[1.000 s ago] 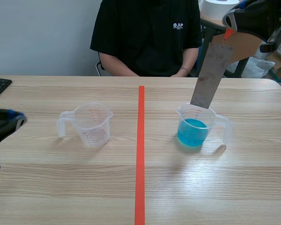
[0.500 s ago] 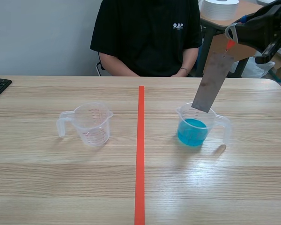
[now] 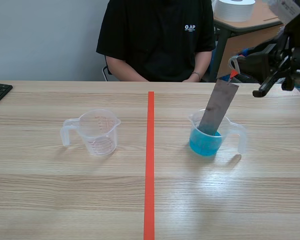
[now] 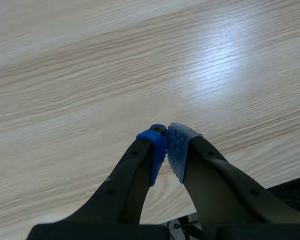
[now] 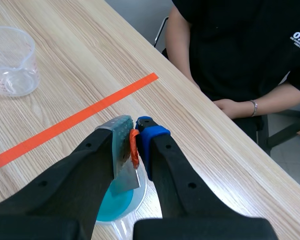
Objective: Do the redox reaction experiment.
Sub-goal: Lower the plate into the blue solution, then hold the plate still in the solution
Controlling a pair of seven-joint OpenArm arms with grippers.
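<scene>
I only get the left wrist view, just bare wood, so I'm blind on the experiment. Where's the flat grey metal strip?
Observer: The right gripper holds the flat grey metal strip by its red-tipped top end.
Operator: Over which cup?
Observer: Its lower end sits inside the clear plastic cup of blue liquid, apparently dipping in.
Operator: And the other cup?
Observer: The empty clear plastic cup stands alone across the orange-red tape line.
</scene>
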